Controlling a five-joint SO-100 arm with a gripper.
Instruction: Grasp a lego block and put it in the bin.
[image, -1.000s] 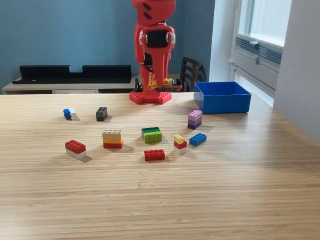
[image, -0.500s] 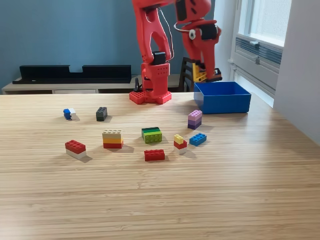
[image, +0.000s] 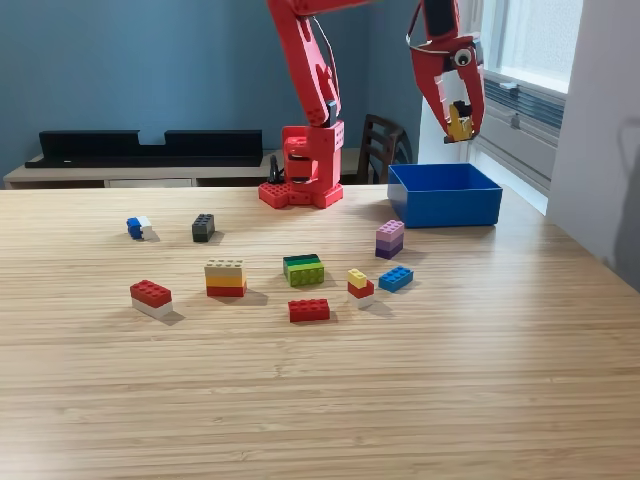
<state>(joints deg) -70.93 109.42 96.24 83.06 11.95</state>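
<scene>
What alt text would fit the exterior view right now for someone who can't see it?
A red robot arm holds its gripper, clutching a yellow lego block, above a blue bin at the table's far right. Nine other block stacks sit scattered on the wooden table.

red claw (image: 458, 125) | yellow block (image: 460, 124) | blue bin (image: 445, 208) | light wood-grain table (image: 320, 400)
</scene>
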